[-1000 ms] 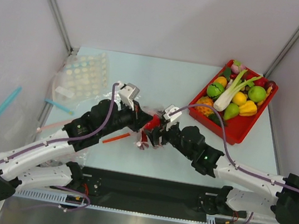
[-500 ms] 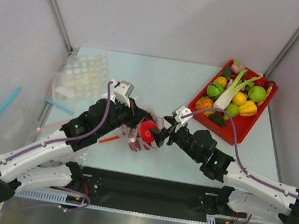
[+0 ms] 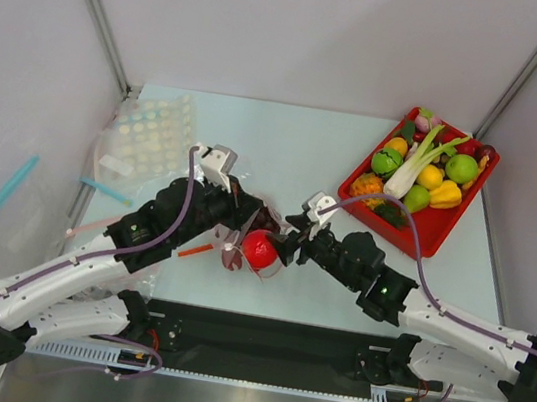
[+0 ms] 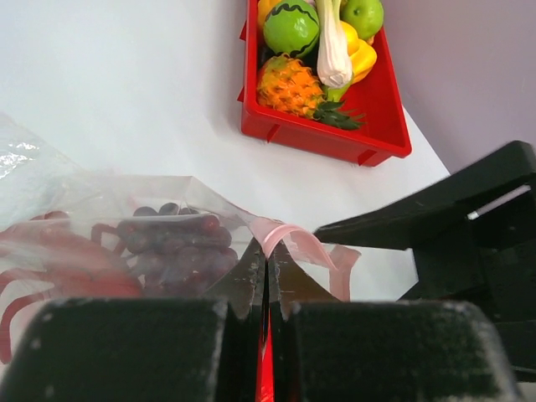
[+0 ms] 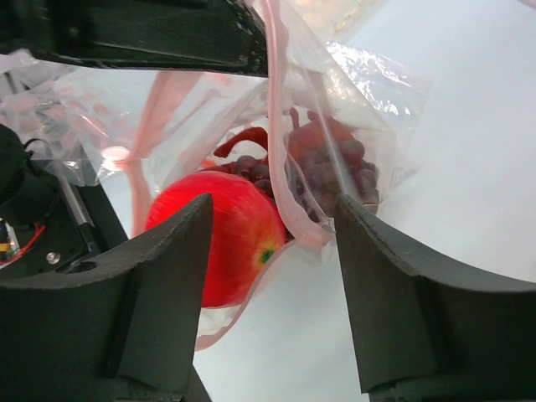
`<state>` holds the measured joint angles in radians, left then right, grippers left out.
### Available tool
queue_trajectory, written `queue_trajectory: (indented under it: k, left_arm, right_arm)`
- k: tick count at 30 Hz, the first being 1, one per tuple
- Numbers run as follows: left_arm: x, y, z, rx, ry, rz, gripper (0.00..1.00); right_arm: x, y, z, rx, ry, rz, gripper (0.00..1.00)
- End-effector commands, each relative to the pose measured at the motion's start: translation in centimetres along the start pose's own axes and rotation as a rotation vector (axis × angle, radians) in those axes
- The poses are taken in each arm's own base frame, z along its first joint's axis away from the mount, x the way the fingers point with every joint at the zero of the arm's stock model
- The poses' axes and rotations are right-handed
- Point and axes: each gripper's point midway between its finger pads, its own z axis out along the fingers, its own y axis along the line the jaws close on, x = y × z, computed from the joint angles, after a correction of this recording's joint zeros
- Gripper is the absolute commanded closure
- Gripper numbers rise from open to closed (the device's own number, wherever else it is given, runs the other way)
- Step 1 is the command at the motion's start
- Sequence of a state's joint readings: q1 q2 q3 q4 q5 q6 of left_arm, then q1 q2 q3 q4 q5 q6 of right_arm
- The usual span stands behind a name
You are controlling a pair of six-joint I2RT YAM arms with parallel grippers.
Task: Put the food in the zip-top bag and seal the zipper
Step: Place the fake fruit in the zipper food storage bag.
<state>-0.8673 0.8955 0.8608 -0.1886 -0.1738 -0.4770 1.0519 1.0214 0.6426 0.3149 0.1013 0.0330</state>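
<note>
From above, my left gripper [image 3: 243, 220] and my right gripper [image 3: 285, 248] meet nose to nose over the near middle of the table [image 3: 286, 153]. The zip-top bag [image 3: 232, 254] hangs crumpled between them, with the red ball fruit [image 3: 260, 249] at its mouth. The red tray [image 3: 427, 237] of toy produce sits well apart to my right, and the dotted bag [image 3: 152, 131] lies to my left.

At my left wrist, my jaws are clenched on the pink zipper [image 4: 303, 246], which curls out just past my fingertips [image 4: 251, 272]. Through the clear film below I see the grape bunch [image 4: 174, 243] and, beside it, the crayfish [image 4: 50, 261], both inside the bag.

At my right wrist, my jaws stand wide apart and grip nothing. One lip of the zipper runs down between my fingers [image 5: 394, 293] without touching them. The red ball fruit sits low between the two pink lips, near my left-hand finger. The grapes and crayfish lie deeper in the pouch behind it.
</note>
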Motion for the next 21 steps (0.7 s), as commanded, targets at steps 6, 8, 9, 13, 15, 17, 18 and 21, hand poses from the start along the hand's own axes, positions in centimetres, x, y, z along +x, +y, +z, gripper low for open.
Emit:
queue_trajectory:
  k: [6,8,9,13,15,17,18,21]
  left_arm:
    - [-4.4,0.1,-1.0,-0.04,-0.154,-0.043,0.98]
    - [-4.6,0.4,-1.2,-0.056,-0.164,-0.044,0.98]
    - [-4.7,0.5,-1.3,-0.061,-0.168,-0.044,0.98]
    - [-5.0,0.9,-1.7,-0.077,-0.189,-0.045,0.98]
    - [-5.1,0.9,-1.8,-0.076,-0.195,-0.045,0.98]
    - [-5.2,0.9,-2.0,-0.077,-0.2,-0.047,0.98]
    - [-5.3,1.0,-2.0,-0.078,-0.204,-0.047,0.98]
    - [-5.4,1.3,-2.2,-0.095,-0.213,-0.049,0.98]
  right_arm:
    - [-4.5,3.5,-2.1,-0.194,-0.072,-0.021,0.53]
    - [-4.4,4.0,-1.9,-0.223,-0.043,-0.03,0.63]
    - [-4.1,4.6,-1.9,-0.257,-0.026,-0.031,0.67]
    - [-2.8,5.4,-1.1,-0.312,0.057,-0.064,0.83]
    - [-2.1,6.0,-0.5,-0.337,0.091,-0.079,0.93]
    - [-1.0,6.1,-0.1,-0.341,0.138,-0.09,0.99]
    - [-0.7,6.5,0.4,-0.346,0.157,-0.107,1.0]
    - [0.3,5.8,1.0,-0.288,0.194,-0.151,1.0]
